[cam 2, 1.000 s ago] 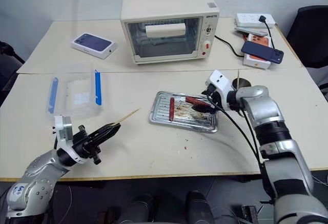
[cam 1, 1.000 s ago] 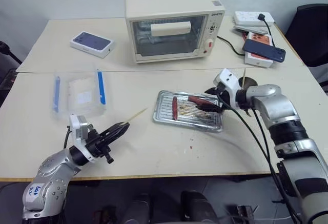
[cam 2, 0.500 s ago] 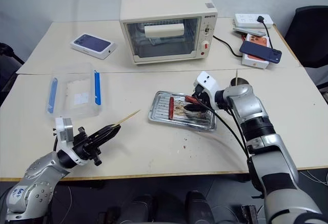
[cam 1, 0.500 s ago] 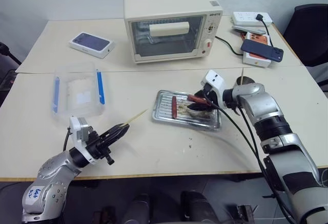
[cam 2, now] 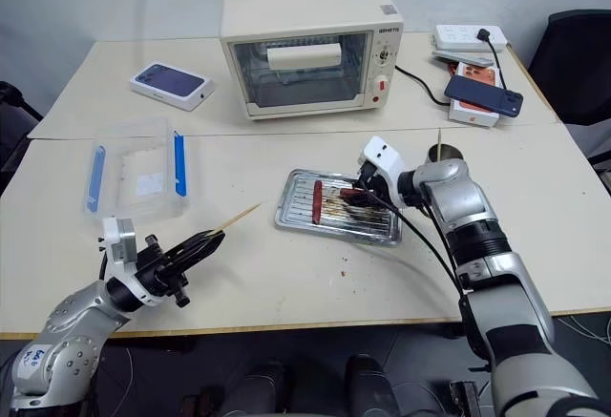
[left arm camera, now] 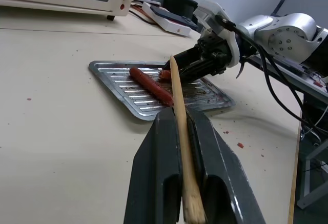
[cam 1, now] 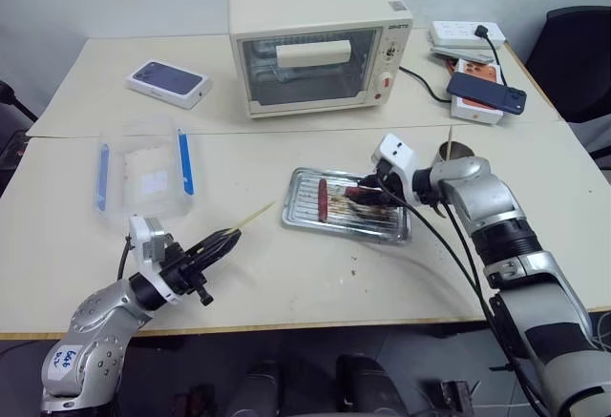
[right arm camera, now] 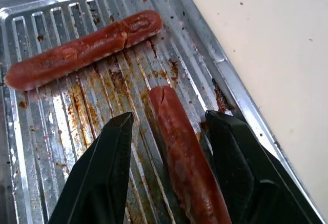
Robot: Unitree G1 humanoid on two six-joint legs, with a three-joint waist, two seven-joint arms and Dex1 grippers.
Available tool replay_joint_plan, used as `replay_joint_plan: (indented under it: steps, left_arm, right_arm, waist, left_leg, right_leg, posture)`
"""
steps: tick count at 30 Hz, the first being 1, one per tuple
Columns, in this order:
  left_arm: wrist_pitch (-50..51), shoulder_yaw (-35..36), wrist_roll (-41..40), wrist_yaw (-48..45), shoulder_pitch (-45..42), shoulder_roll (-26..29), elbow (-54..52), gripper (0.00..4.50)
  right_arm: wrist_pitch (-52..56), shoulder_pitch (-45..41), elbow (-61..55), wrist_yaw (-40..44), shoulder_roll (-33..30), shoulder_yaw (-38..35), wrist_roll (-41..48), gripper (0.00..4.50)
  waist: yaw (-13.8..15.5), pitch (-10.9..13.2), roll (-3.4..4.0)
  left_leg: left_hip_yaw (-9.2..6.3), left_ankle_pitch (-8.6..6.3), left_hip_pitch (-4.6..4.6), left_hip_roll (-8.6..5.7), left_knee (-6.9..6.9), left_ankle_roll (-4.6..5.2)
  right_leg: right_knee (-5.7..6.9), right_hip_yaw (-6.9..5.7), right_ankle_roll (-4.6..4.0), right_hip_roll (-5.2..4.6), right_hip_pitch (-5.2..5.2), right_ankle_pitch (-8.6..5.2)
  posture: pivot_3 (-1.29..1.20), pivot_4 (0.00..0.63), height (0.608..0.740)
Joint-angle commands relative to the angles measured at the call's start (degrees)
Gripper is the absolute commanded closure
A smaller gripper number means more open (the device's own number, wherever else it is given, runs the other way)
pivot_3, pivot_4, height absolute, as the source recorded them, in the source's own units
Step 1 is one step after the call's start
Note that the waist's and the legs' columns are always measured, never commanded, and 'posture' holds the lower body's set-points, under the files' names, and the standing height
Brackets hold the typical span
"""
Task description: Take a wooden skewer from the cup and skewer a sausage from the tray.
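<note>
The sausage (right arm camera: 180,152) runs off the frame's edge between the right tool's (right arm camera: 171,175) fingers

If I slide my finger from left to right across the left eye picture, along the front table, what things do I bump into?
Clear plastic box → wooden skewer → tray → first sausage → right end effector → cup.

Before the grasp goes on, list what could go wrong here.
1. The right gripper straddles the sausage without pinching it; glossy skin could slip away on closing.
2. Fingers sit on the tray floor; it might shift.
3. The wooden skewer in the left gripper is thin and could snap.
</note>
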Motion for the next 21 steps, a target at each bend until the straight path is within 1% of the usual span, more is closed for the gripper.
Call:
replay_joint_plan:
  steps: [1,2,4,5,6,16,19,21]
  left_arm:
    - [-1.36,0.34,0.29,-0.27,-0.35,0.09,-1.14,4.5]
    - [-1.4,0.29,0.3,-0.29,-0.37,0.08,-1.11,4.5]
    - [-1.39,0.29,0.26,-0.28,-0.34,0.09,-1.19,4.5]
    - [-1.36,0.28,0.24,-0.25,-0.36,0.1,-1.21,4.5]
    - [-1.34,0.27,0.25,-0.24,-0.42,0.11,-1.19,4.5]
    - [-1.29,0.22,0.33,-0.41,-1.07,0.32,-0.67,4.5]
    - [-1.28,0.2,0.34,-0.43,-1.16,0.3,-0.62,4.5]
    - [-1.27,0.19,0.35,-0.42,-1.21,0.29,-0.59,4.5]
  right_arm:
    - [-1.59,0.25,-1.32,1.12,-0.7,0.32,-0.63,2.2]
    - [-1.69,0.37,-1.44,1.37,-0.66,0.33,-0.64,2.2]
    - [-1.67,0.56,-1.73,1.75,-0.63,0.23,-0.69,2.56]
    - [-1.65,0.68,-1.98,2.07,-0.68,0.22,-0.67,2.63]
    - [-1.67,0.75,-2.13,2.3,-0.72,0.23,-0.7,2.93]
    - [-2.34,1.36,-2.1,3.02,-0.86,-0.04,-0.77,2.93]
    - [-2.29,1.5,-2.08,3.32,-0.84,-0.09,-0.64,3.42]
    - [-2.43,1.57,-2.05,3.42,-0.86,-0.1,-0.66,3.95]
  waist:
    - [-0.05,0.0,0.0]
    - [-0.05,0.0,0.0]
    - [-0.06,0.0,0.0]
    - [-0.06,0.0,0.0]
    - [-0.05,0.0,0.0]
    - [-0.04,0.0,0.0]
    - [-0.05,0.0,0.0]
    - [-0.06,0.0,0.0]
  left_leg:
    - [0.01,0.0,0.0,0.0,0.0,0.0]
    - [0.01,0.0,0.0,0.0,0.0,0.0]
    - [0.01,0.0,0.0,0.01,0.0,-0.01]
    - [0.01,0.0,0.0,0.01,0.0,-0.01]
    - [0.01,0.0,0.0,0.02,0.0,-0.01]
    - [0.01,0.0,0.0,0.01,0.0,-0.01]
    - [0.01,0.0,0.0,0.01,0.0,-0.01]
    - [0.01,0.0,0.0,0.01,0.0,-0.01]
  right_leg:
    - [0.0,0.01,0.0,0.0,0.0,0.0]
    - [0.0,0.0,0.0,0.0,0.0,0.0]
    - [0.01,0.0,0.0,0.01,0.0,0.0]
    - [0.01,0.0,0.0,0.01,0.0,0.0]
    - [0.01,0.0,0.0,0.01,0.0,0.0]
    - [0.01,0.0,0.0,0.01,0.0,0.0]
    - [0.01,0.0,0.0,0.01,0.0,0.0]
    - [0.01,0.0,0.0,0.01,0.0,0.0]
  posture:
    - [0.0,0.15,0.74]
    - [0.0,0.15,0.74]
    - [0.0,0.15,0.74]
    - [0.0,0.15,0.74]
    - [0.0,0.15,0.74]
    - [0.0,0.15,0.74]
    - [0.0,0.15,0.74]
    - [0.0,0.15,0.74]
